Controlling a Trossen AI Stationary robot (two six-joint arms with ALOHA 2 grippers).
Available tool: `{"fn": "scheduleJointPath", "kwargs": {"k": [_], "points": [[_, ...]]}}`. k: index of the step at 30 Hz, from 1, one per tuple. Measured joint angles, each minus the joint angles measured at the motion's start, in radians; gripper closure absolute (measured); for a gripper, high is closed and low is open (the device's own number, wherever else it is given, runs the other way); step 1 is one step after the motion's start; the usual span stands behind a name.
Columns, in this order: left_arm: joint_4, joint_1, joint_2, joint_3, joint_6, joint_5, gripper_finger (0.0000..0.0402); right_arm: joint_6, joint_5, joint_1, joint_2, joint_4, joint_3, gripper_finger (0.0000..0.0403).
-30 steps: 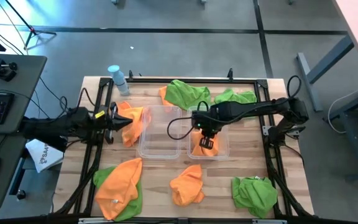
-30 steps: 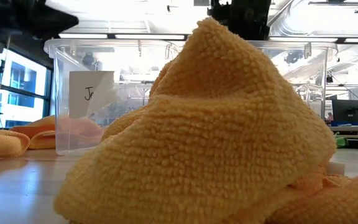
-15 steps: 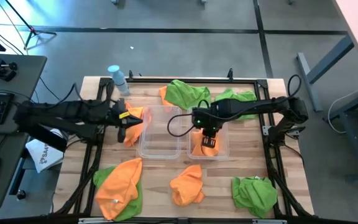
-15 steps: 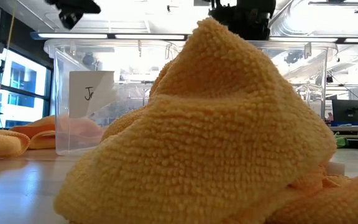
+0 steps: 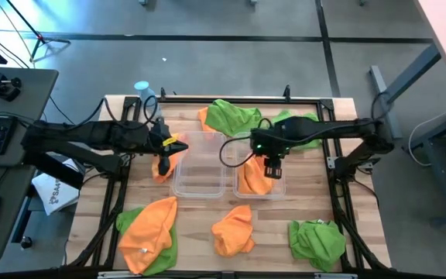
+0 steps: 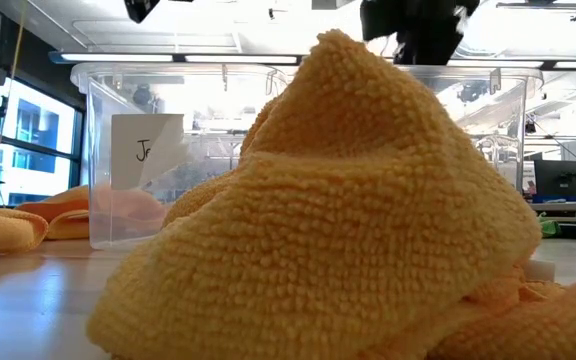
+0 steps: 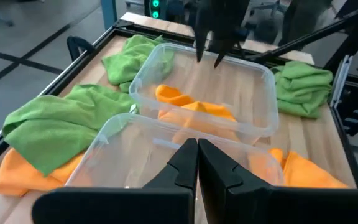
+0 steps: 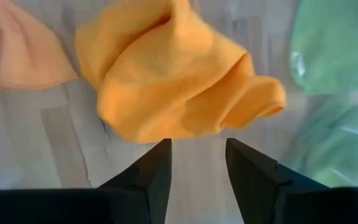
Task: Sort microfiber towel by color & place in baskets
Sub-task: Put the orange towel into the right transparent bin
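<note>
Two clear baskets stand side by side mid-table. The left basket holds nothing; in the right basket lies a crumpled orange towel. My right gripper hangs open just above that towel, pointing down, touching nothing. My left gripper is shut and empty, raised over the left basket's left rim. Below it another orange towel lies on the table against that basket's left wall. More orange and green towels lie around the baskets.
Green and orange towels lie at the far edge. Near the front lie an orange-on-green heap, an orange towel that fills the low view, and a green one. A pale-blue bottle stands far left.
My right gripper has opened and let go of the orange towel, which now rests in the right basket; the gripper has drifted a little up and toward the table's right edge. My left gripper, still shut, has risen and moved right, from beside the left basket to above its left rim.
</note>
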Motion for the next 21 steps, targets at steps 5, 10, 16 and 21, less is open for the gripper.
{"fn": "scheduleJointPath", "kwargs": {"k": [5, 10, 16, 21], "points": [[0.000, 0.000, 0.030, 0.001, -0.040, -0.004, 0.0401, 0.000, 0.045, 0.000, -0.151, -0.001, 0.000, 0.0295], [0.000, 0.012, 0.067, 0.001, -0.107, -0.037, 0.0400, 0.028, 0.094, 0.001, -0.315, 0.000, 0.000, 0.0338], [-0.002, 0.025, 0.095, 0.001, -0.176, -0.054, 0.0359, 0.053, 0.167, 0.001, -0.455, 0.001, 0.000, 0.0372], [-0.016, 0.062, 0.092, 0.001, -0.193, -0.198, 0.0302, 0.091, 0.231, 0.001, -0.501, 0.002, 0.000, 0.0380]]}}
